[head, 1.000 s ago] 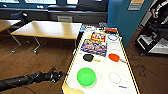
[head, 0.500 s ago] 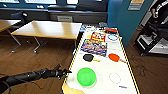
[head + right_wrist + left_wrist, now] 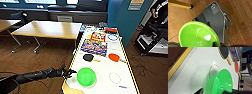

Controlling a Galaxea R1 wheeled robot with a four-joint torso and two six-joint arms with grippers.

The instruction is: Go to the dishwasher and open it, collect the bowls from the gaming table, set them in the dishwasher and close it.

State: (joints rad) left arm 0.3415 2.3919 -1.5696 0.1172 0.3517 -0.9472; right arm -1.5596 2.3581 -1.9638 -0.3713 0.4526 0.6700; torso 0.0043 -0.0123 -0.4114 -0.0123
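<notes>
— Now, where does the green bowl (image 3: 86, 77) stand?

— Upright on the white tabletop (image 3: 105, 66) of the yellow-edged game table, near the table's close end and toward its left edge. A thin red ring (image 3: 114, 77) printed on the surface lies beside it, apart from it.

— And the left arm (image 3: 30, 77)?

— It reaches in from the left over the wooden floor (image 3: 47, 56). The left fingers (image 3: 67, 72) are spread wide at the table's edge, just beside the bowl's left rim. In the left wrist view two dark tips stand on either side of the bowl's wall; whether they touch it cannot be told. Nothing is clamped.

— What about the other arm?

— In the right wrist view a yellow-green bowl (image 3: 198, 36) hangs above the wooden floor, hollow side facing the camera. The right fingers (image 3: 216, 44) are closed over its rim and hold it.

— What else lies on the table?

— Farther along lie a black paddle (image 3: 88, 57) and a red paddle (image 3: 114, 57), well apart from each other, then a colourful game box (image 3: 94, 47), with smaller items behind it. A long wooden table (image 3: 50, 29) stands to the left, and a person (image 3: 157, 10) stands in the far right corner.
</notes>
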